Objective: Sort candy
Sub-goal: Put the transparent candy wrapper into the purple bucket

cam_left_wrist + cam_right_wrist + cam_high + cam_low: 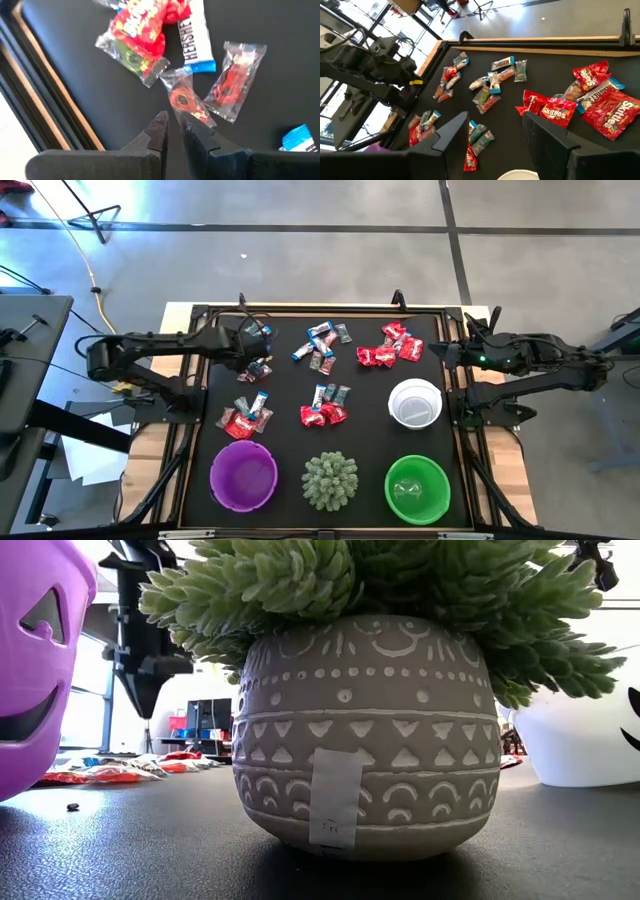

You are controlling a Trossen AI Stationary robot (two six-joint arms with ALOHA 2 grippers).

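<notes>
The candy lies in several small heaps on the black mat: (320,345), (390,345), (248,415), (325,408) and a small one (258,366). My left gripper (256,343) hangs over that small heap, near the table's far left. In the left wrist view its fingers (172,122) are shut, with only a slit between them. They point down at a clear-wrapped red sweet (186,101) lying flat on the mat. In the low view the left gripper (146,705) stands clear above the candy (120,770). My right gripper (495,135) waits open at the table's right side (450,352).
Along the near edge stand a purple bowl (243,476), a spiky pale-green ball in a patterned grey pot (330,480) and a green bowl (417,488). A white bowl (415,402) sits right of centre. A raised frame (300,308) rims the mat.
</notes>
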